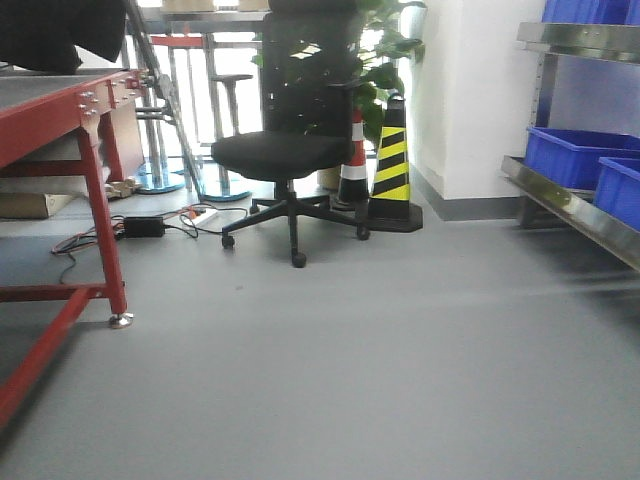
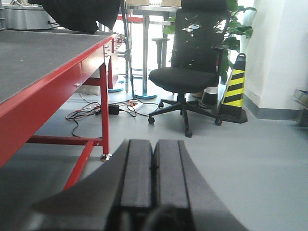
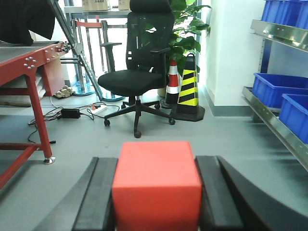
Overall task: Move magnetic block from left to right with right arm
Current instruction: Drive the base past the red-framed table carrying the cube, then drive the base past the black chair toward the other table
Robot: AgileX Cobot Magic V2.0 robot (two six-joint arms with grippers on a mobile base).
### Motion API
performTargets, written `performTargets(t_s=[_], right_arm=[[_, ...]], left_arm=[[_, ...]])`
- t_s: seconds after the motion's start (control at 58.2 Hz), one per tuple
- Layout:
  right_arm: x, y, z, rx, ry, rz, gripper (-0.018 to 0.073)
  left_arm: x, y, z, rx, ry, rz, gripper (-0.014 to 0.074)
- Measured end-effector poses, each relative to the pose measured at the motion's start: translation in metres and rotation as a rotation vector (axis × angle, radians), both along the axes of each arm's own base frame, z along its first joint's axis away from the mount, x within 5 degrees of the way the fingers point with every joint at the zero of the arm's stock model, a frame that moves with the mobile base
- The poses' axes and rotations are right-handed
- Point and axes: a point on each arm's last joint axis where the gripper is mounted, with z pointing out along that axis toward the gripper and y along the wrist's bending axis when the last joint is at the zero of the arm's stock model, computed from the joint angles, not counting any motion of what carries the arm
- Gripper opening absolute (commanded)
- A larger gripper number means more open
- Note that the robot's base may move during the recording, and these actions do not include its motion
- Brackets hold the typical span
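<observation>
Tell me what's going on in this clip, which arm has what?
The right pincer is shut on the red magnetic block, clamped between its black fingers. The left pincer is shut and empty. Both wrists face out across the floor toward an office chair, with the red-framed table off to the left; the block is not resting on it.

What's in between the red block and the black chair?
Only bare grey floor, seen in the right wrist view. The magnetic block is held in the right tool; the chair stands farther off.
</observation>
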Motion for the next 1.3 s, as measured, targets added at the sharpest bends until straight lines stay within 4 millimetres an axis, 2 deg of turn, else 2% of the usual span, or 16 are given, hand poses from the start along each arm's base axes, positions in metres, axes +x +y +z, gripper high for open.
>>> performTargets(t_s=[1.305], right_arm=[[0.0000,0.0000,0.0000,0.000,0.000,0.000,0.0286]], left_arm=[[0.0000,0.0000,0.0000,0.000,0.000,0.000,-0.0117]])
